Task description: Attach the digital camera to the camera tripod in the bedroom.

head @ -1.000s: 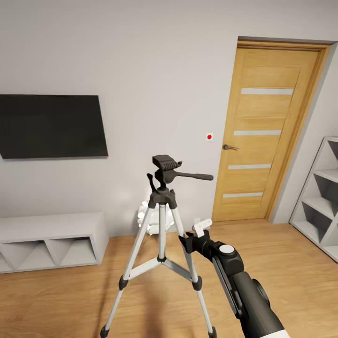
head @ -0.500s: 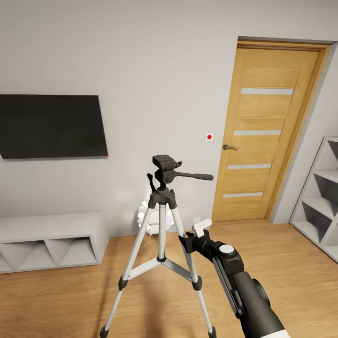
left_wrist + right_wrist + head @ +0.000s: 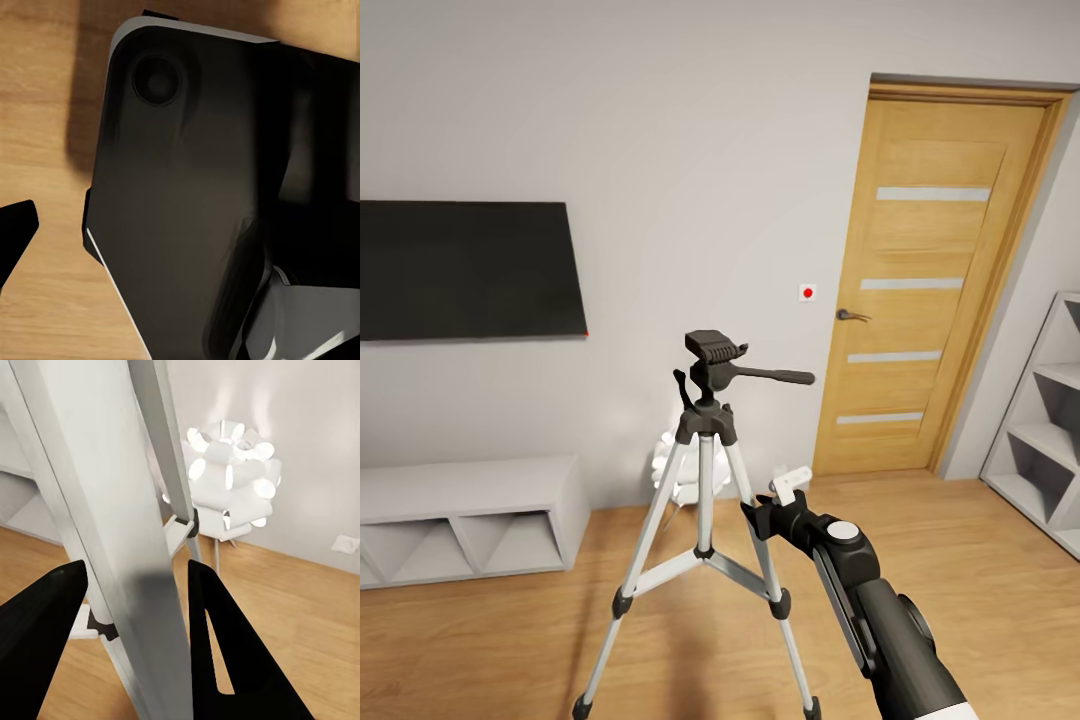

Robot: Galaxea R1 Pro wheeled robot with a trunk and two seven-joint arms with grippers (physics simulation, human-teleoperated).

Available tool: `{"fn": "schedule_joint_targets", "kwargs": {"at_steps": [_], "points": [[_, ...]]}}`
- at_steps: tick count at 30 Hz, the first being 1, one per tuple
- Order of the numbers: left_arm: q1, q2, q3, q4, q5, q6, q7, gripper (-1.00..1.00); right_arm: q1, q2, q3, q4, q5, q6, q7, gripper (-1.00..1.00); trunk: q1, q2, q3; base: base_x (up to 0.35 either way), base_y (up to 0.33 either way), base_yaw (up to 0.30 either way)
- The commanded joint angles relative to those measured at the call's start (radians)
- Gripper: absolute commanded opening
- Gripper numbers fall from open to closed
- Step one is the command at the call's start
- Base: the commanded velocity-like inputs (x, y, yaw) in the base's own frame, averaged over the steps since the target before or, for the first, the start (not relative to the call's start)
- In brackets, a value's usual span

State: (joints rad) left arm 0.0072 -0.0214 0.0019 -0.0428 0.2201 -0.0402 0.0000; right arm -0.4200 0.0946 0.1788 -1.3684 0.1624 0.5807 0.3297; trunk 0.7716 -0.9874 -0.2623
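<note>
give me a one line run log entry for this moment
scene: bedroom | camera tripod: standing, head bare | right claw: open, straddling a tripod leg | lamp: behind tripod

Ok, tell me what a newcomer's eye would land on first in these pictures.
The camera tripod stands mid-room on the wood floor, its black head bare. The right gripper has its jaws open on either side of one silver leg, with a white spiky-ball lamp glowing behind. On the back wall hang a black TV to the left and an oak door to the right.

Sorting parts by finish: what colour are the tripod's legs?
Silver, with black joints; the camera tripod legs show best in the head view.
</note>
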Motion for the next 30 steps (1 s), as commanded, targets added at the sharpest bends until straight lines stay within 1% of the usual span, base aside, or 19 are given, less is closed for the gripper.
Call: {"fn": "schedule_joint_targets", "kwargs": {"at_steps": [1, 17, 30], "points": [[0.001, 0.0, 0.0, -0.002, 0.007, -0.001, 0.0, 1.0, -0.001, 0.001, -0.001, -0.002, 0.006, 0.004, 0.008, -1.0, 0.0, -0.001, -0.001, 0.194, 0.0, 0.0], [0.001, 0.0, 0.0, -0.002, 0.007, -0.001, 0.0, 1.0, -0.001, -0.001, -0.001, 0.0, 0.006, 0.004, 0.006, -1.0, 0.0, -0.001, -0.001, 0.171, 0.0, 0.0], [0.001, 0.0, 0.0, -0.002, 0.007, -0.001, 0.0, 1.0, -0.001, -0.001, -0.001, 0.003, 0.006, 0.003, 0.008, -1.0, 0.0, -0.001, -0.001, 0.023, 0.0, 0.0]]}}
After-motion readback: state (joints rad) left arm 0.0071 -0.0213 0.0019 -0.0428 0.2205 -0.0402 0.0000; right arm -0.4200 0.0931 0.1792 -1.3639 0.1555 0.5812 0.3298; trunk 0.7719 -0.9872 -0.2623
